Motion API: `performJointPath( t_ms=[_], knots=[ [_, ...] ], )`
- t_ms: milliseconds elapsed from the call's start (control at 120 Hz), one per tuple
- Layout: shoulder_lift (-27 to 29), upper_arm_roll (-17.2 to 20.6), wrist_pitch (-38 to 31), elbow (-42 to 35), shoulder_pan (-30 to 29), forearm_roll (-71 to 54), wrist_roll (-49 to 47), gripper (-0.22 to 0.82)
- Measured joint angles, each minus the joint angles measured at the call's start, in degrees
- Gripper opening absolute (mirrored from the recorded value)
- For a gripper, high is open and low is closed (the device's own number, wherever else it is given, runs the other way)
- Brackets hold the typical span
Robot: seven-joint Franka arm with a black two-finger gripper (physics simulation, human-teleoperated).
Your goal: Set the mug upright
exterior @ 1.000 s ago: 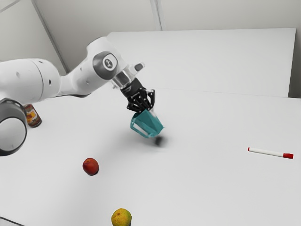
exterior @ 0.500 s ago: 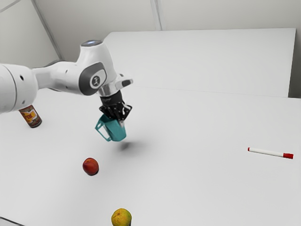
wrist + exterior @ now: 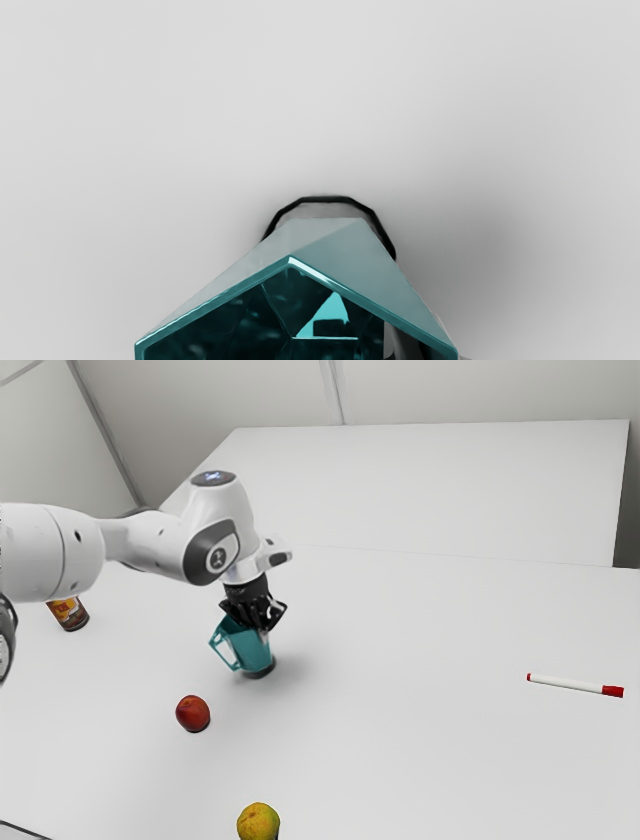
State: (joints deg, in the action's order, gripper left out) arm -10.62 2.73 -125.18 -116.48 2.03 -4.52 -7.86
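In the exterior view, your black two-finger gripper (image 3: 263,624) pinches the glossy teal mug (image 3: 249,650) beneath it; likely rigid, slick, best held by its rim (image 3: 345,291).

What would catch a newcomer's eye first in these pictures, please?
Probably the teal mug, the strongest colour near the middle of the white table, held at its rim by the black end effector. Next come the reddish fruit and the yellow fruit, both nearer the camera. The red-capped marker lies alone toward the exterior view's right.
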Motion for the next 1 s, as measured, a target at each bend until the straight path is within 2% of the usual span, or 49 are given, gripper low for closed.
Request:
performJointPath(
  t_ms=[158, 350, 517, 767, 1000],
  knots=[
    [-0.94, 0.0, -1.34, 0.0, 0.0, -0.15, -0.13, -0.17],
    [-0.51, 0.08, -1.66, 0.01, 0.08, 0.0, -0.02, 0.24],
    [0.68, 0.09, -1.55, 0.0, 0.52, 0.03, 0.07, 0.44],
    [5.69, 0.06, -1.3, 0.89, 1.26, 0.13, 0.28, 0.55],
    [7.36, 0.0, 5.68, 10.07, 1.2, 0.05, 0.88, 0.59]
  ],
)
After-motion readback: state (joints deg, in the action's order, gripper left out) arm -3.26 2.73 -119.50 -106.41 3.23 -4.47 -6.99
